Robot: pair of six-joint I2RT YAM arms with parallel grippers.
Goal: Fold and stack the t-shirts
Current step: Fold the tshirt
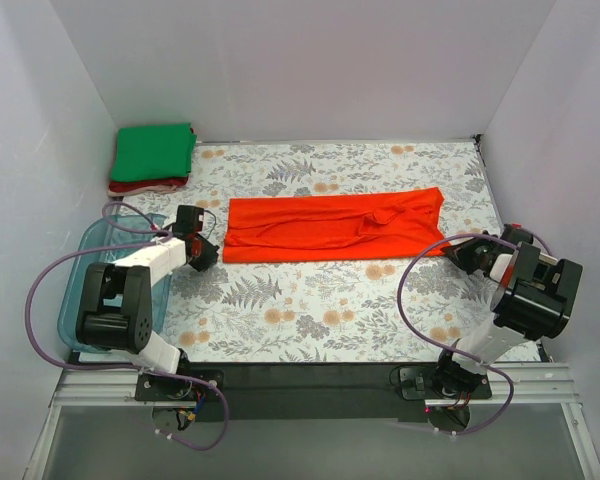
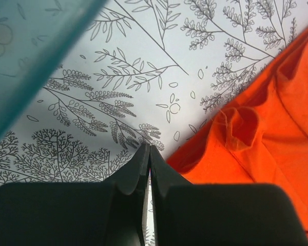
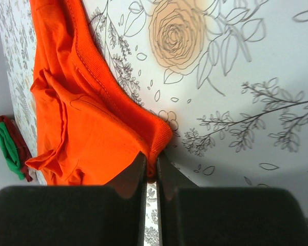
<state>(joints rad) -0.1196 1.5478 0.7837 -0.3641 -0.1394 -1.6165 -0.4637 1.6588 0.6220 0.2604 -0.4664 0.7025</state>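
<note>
Top external view: we see the orange-red t-shirt (image 1: 330, 228) lying as a long band across the floral table (image 1: 310, 320), the green t-shirt (image 1: 155, 152) stacked on the dark red t-shirt (image 1: 145, 186) in the far left corner. Our right gripper (image 3: 150, 169) pinches the band's near right corner; our left gripper (image 2: 147, 154), fingers pressed together, sits just beside its left end, gripping nothing visible.

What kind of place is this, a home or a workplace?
Probably a robot test booth, not a home: plain white walls enclose a floral-covered table, a left arm and right arm are bolted at its near edge, and an orange t-shirt lies on it.
</note>
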